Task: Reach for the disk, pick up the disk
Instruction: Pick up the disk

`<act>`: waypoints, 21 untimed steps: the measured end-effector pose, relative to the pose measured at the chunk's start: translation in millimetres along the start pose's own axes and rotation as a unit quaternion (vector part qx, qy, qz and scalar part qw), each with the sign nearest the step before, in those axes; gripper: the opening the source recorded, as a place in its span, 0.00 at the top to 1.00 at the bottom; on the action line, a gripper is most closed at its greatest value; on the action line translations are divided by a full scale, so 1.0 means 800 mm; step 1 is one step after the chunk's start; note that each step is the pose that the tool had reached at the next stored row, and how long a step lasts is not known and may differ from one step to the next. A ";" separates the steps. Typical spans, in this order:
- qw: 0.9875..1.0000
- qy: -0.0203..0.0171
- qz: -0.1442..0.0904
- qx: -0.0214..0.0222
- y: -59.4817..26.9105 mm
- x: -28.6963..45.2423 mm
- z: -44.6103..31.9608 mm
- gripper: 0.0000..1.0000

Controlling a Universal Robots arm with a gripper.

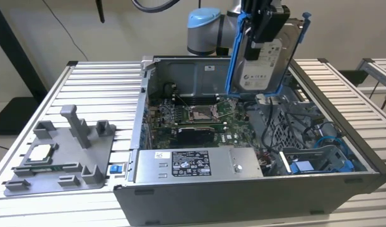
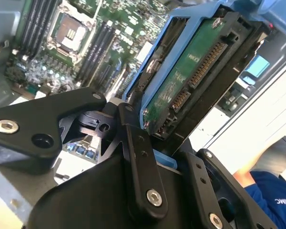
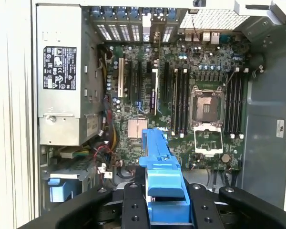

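Exterior view puts my end effector high above the open computer case, clamped on the disk, which hangs upright in its blue frame. Both wrist views show that frame pinched between my black fingers, motherboard below.

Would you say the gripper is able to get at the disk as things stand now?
Yes, it appears so already: the gripper is shut on the disk, holding it upright above the open computer case. Nothing stands between them; in the first wrist view its blue frame sits between the fingers.
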State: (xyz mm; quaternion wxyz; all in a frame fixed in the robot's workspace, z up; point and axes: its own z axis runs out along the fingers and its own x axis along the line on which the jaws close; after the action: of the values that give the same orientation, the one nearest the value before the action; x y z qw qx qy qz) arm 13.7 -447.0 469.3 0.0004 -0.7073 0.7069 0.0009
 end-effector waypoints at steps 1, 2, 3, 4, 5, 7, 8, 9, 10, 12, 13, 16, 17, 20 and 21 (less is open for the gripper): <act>1.000 0.000 0.000 0.000 0.000 0.0045 0.0002 1.00; 1.000 0.000 0.000 0.000 0.000 0.0094 0.0004 1.00; 1.000 0.000 0.000 0.000 0.000 0.0136 0.0006 1.00; 1.000 0.000 0.000 0.000 0.000 0.0183 0.0008 1.00; 1.000 0.000 0.000 0.000 0.000 0.0226 0.0010 1.00; 1.000 0.000 0.000 0.000 0.000 0.0312 0.0013 1.00; 1.000 0.000 0.000 0.000 0.000 0.0358 0.0016 1.00; 1.000 0.000 0.000 0.000 0.000 0.0403 0.0018 1.00; 1.000 0.000 0.000 0.000 0.000 0.0450 0.0019 1.00; 1.000 0.000 0.000 0.000 0.000 0.0544 0.0023 1.00; 1.000 0.000 0.000 0.000 0.000 0.0594 0.0024 1.00; 1.000 0.000 0.000 0.000 0.000 0.0730 0.0029 1.00; 1.000 0.000 0.000 0.000 0.000 0.0774 0.0029 1.00; 1.000 0.000 0.000 0.000 0.000 0.0907 0.0033 1.00; 1.000 0.000 0.000 0.000 0.000 0.0950 0.0034 1.00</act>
State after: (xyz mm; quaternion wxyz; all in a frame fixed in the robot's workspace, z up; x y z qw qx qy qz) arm 13.7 -523.0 466.5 0.0004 -0.7072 0.7070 0.0009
